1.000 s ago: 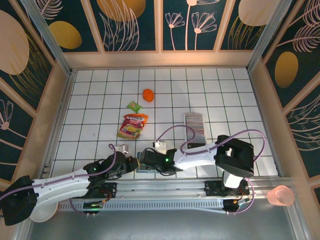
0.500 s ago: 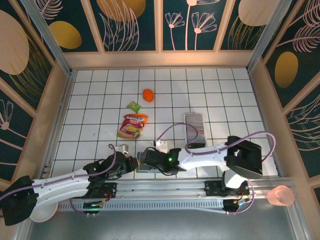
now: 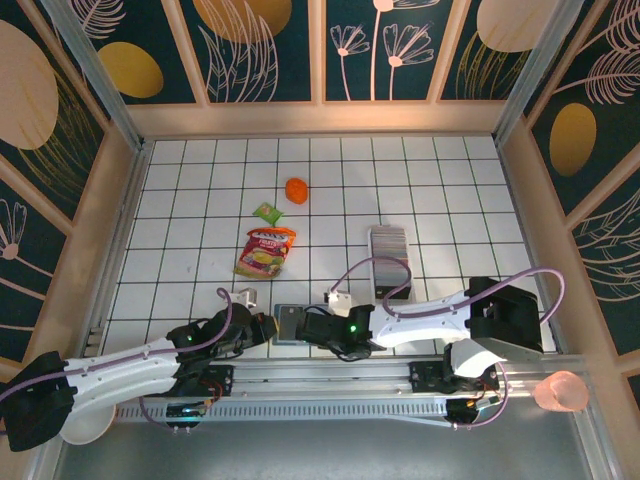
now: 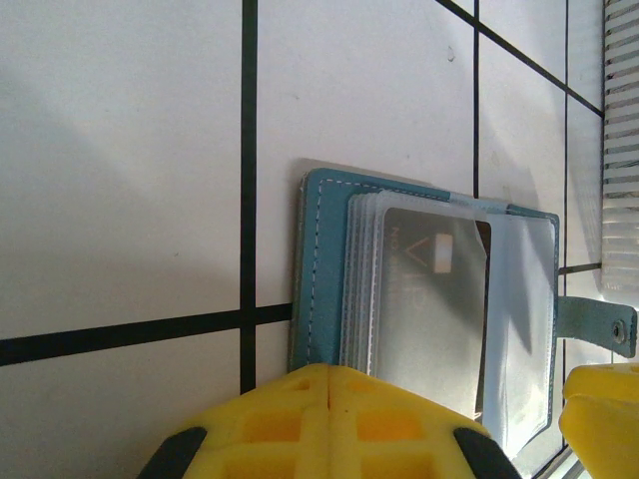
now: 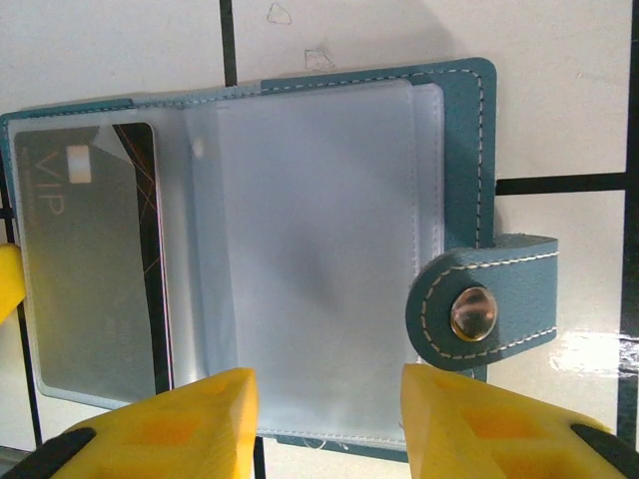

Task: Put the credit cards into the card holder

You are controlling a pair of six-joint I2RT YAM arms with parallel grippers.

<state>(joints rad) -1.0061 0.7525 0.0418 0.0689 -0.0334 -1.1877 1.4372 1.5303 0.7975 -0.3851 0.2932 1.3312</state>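
A small teal-blue folding card holder [image 5: 300, 230] lay open and flat on the white tiled table [image 3: 200, 180], near the front edge and between the two grippers. Its clear plastic sleeves faced up, and a grey card marked VIP [image 5: 85, 269] sat in the sleeve on the side toward the left gripper. The teal clasp tab [image 5: 479, 314] with its metal snap stuck out from the opposite edge.

The left gripper [image 4: 329, 399] had its yellow fingers pressed together and lay over one edge of the holder. Whether it pinched the cover could not be told. The right gripper [image 5: 324, 419] hung over the holder with its yellow fingers apart, holding nothing.

Behind and to the right, a dense grey row of credit cards [image 3: 390, 245] stood in a long white tray [image 3: 373, 240]. Farther back lay a red-yellow snack pouch [image 3: 265, 252], a small green packet [image 3: 267, 212] and an orange lump [image 3: 297, 190].
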